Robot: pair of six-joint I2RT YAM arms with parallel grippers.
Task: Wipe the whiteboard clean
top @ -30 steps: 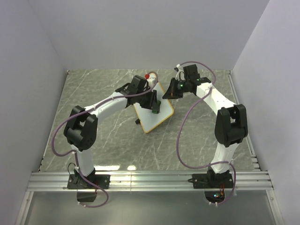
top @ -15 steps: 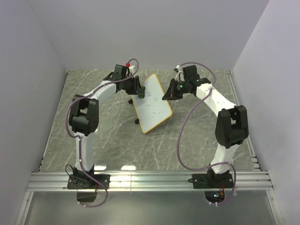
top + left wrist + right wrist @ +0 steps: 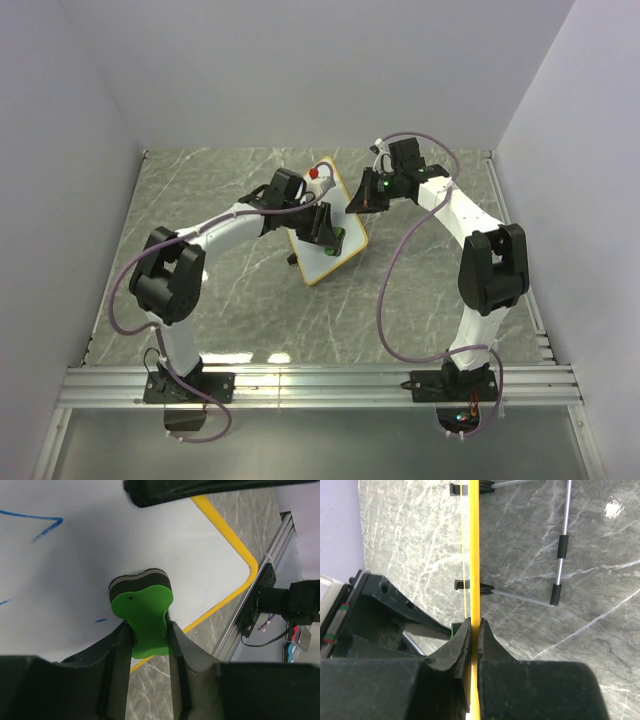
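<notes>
Fingers (image 3: 119, 655) of the left gripper (image 3: 149, 637), matte black, pinch a green eraser (image 3: 145, 612): waisted bow shape, smooth green top over a dark felt layer, felt face down on the whiteboard (image 3: 75, 560). Board surface glossy white; thin blue marks (image 3: 31, 518) show beside the eraser. Frame (image 3: 239, 554) smooth, yellowish, with a rounded corner. Right gripper (image 3: 475, 630) has its fingers closed tight on the frame's thin edge, seen edge-on. Small black feet (image 3: 465, 584) and slim grey metal rods (image 3: 560, 555) with black sleeves sit behind the board. Tabletop (image 3: 580, 630) is grey marble-patterned, slightly shiny. From the overhead view the whiteboard (image 3: 322, 268) stands mid-table between both arms, well apart from the side walls (image 3: 60, 200) and from the ribbed aluminium rail (image 3: 320, 385) at the near edge. Its long axis runs mostly away from the bases, far end skewed left; white face turned toward the left arm.
</notes>
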